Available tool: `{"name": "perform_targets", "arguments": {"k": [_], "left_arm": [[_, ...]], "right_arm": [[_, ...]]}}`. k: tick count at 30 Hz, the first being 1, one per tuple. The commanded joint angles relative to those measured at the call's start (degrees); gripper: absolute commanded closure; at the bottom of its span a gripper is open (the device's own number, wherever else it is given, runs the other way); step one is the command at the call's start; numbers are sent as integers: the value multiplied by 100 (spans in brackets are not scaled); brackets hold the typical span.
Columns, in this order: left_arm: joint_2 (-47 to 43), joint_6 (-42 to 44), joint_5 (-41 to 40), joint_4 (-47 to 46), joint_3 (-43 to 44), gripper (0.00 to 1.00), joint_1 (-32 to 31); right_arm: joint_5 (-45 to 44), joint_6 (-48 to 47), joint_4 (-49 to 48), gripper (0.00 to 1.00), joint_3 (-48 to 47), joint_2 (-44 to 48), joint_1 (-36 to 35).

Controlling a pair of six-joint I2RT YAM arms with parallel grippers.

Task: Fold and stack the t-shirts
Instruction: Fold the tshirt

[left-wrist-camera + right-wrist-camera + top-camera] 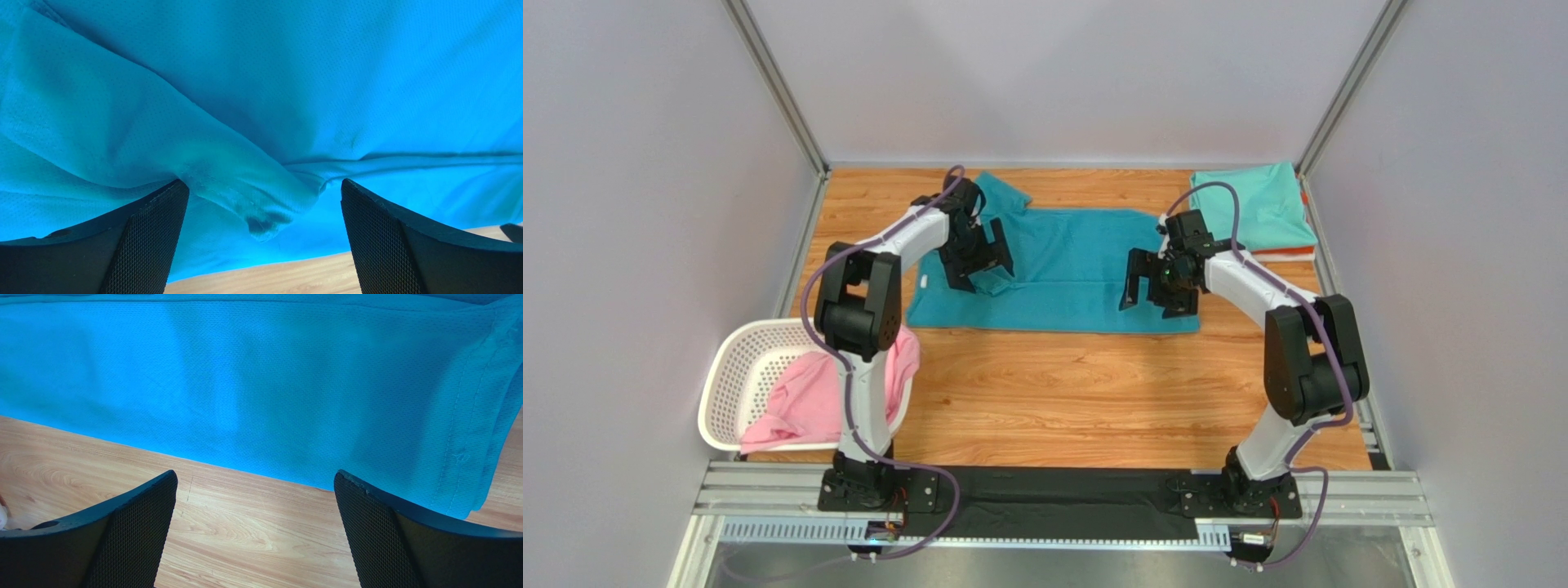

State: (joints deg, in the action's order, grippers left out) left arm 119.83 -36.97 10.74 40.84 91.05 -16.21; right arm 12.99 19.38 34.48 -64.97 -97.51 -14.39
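- The deep teal t-shirt [1063,276] lies spread on the surface [1075,392], beyond the white basket [744,355] and to its right. The mint t-shirt [1253,208] sits folded much farther right of the basket, and the pink t-shirt [811,392] lies inside it.
- Our left end effector [264,190] hangs wide open over a rumpled ridge at the teal shirt's basket-side end, holding nothing. The right end effector [255,478] gapes equally wide over the near hem at the end away from the basket, also empty.
- We judge the coming grasp needs the left alone, shifting the rumpled cloth toward the back while the right stays hovering open. The left should gather the ridge cleanly, or the fold may skew.
- We can read no brand, label or writing anywhere.
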Motion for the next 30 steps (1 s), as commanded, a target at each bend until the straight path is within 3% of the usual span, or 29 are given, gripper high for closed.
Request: {"name": "perform_targets", "arguments": {"k": [1, 11, 15, 18, 26, 30], "left_arm": [[233, 32, -55, -138, 440, 0, 12], [725, -231, -144, -611, 1485, 0, 144], [1314, -311, -64, -867, 2695, 0, 170], [1508, -206, -11, -736, 3120, 0, 170], [-81, 137, -607, -674, 1611, 0, 170], [-996, 155, -635, -849, 205, 0, 153]], "right_arm": [[-165, -162, -29, 0, -226, -66, 7], [-367, -224, 190, 0, -297, 110, -2], [-491, -241, 278, 0, -288, 373, 7], [-578, -276, 349, 0, -262, 602, 7], [-552, -145, 270, 0, -165, 778, 15], [-631, -83, 112, 0, -95, 620, 15]]}}
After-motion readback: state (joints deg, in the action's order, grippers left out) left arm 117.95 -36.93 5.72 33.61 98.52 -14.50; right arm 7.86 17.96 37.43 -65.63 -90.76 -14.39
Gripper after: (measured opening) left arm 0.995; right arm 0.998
